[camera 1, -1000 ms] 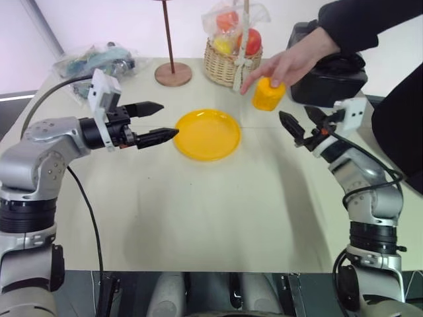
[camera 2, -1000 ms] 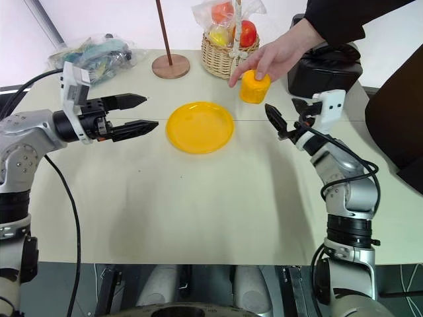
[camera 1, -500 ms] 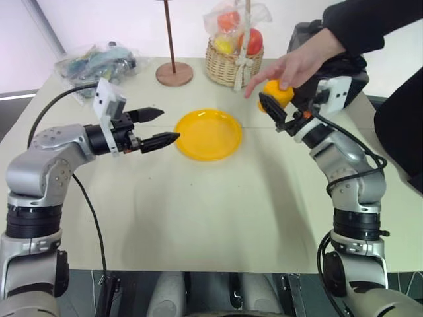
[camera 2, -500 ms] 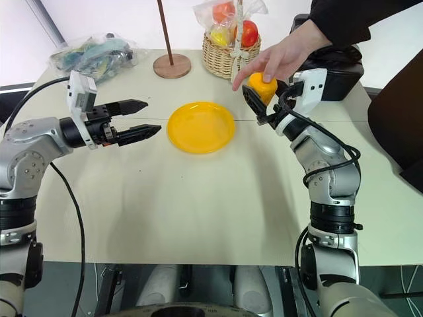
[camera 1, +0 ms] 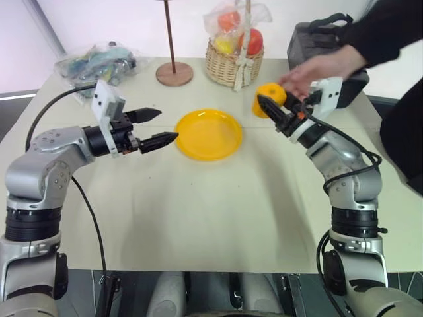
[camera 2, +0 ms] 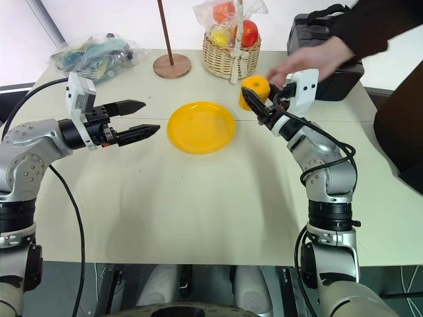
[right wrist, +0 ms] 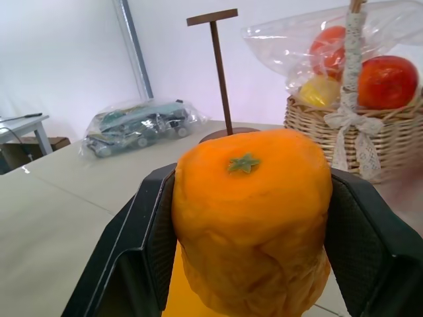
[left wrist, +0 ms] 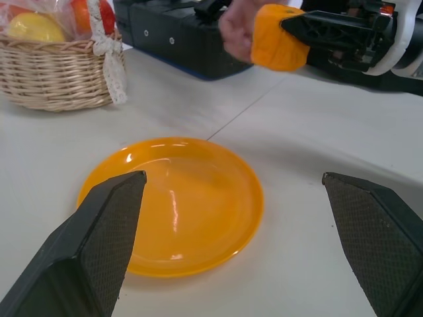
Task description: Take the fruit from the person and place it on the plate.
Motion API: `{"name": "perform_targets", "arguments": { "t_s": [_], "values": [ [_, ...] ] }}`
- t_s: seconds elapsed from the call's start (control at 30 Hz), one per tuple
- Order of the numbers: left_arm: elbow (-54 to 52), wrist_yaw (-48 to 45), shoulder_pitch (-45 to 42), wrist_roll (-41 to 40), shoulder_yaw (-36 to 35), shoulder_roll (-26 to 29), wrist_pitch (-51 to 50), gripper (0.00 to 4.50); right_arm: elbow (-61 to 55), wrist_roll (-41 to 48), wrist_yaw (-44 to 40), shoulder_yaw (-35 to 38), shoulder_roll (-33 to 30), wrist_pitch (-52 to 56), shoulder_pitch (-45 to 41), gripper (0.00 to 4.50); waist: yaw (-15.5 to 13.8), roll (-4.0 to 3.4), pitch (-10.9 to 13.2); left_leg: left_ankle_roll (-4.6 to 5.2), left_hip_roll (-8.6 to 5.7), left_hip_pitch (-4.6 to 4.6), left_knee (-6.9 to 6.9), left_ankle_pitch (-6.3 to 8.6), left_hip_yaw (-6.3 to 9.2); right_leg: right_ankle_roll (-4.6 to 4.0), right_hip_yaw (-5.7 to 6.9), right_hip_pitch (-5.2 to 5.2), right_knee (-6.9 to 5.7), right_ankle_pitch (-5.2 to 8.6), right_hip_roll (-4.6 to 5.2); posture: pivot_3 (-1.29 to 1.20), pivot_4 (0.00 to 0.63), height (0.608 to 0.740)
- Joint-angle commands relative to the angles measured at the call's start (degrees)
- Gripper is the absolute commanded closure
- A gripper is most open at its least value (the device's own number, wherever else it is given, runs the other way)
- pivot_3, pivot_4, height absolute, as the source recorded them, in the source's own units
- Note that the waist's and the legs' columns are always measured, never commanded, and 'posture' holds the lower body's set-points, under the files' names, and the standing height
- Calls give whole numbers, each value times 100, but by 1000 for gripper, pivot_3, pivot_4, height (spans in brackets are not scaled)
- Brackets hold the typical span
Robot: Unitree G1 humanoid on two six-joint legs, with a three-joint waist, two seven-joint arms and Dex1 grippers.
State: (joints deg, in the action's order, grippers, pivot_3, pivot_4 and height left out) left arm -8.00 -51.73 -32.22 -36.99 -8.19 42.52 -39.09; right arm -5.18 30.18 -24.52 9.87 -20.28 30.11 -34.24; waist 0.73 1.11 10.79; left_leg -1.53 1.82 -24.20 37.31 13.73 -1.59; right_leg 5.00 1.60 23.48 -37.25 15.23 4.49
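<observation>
- Right gripper is clamped on the orange fruit, one black finger pressed on each side, and the soft skin bulges between them in the right wrist view.
- The fruit sits up in the air at about two o'clock from the yellow plate, above the bare table, not over the plate.
- The person's hand hangs just behind the fruit, fingertips close to it; whether they touch it I cannot tell.
- The dark sleeve runs off toward the upper right.
- Left gripper hovers at nine o'clock of the plate, its two fingers spread apart and empty, pointing across at the plate's rim.
- Behind the plate at twelve o'clock stands the wicker basket of wrapped fruit, and beside it the round wooden stand base.
- A black bag sits at the far right, behind the right arm.
- A plastic bag of small items lies at the table's far left corner.
</observation>
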Motion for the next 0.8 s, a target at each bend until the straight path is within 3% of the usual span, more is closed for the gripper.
{"name": "perform_targets", "arguments": {
  "t_s": [0.03,0.43,0.8],
  "values": [
    [-149,95,-5,-52,-300,51,81,0,-19,-77,-23,-190,174,-138,-189,2053,2,0,0,0,0,0,0,0,0,0,0,0,0,0,0,0,150,740],
    [-785,396,1193,-88,-880,488,-150,0,2024,-1158,-353,-1255,1216,-1438,-958,2053,-11,-4,2,0,1,-7,-6,0,-1,-1,-6,12,-2,0,2,0,150,740],
    [-1261,885,1527,-270,-1069,275,-294,0,4480,-1842,-249,-1152,1696,-3044,-1712,2053,32,-4,2,-3,1,-8,-5,-2,-1,-1,-5,13,-2,0,3,0,150,740]
  ]
}}
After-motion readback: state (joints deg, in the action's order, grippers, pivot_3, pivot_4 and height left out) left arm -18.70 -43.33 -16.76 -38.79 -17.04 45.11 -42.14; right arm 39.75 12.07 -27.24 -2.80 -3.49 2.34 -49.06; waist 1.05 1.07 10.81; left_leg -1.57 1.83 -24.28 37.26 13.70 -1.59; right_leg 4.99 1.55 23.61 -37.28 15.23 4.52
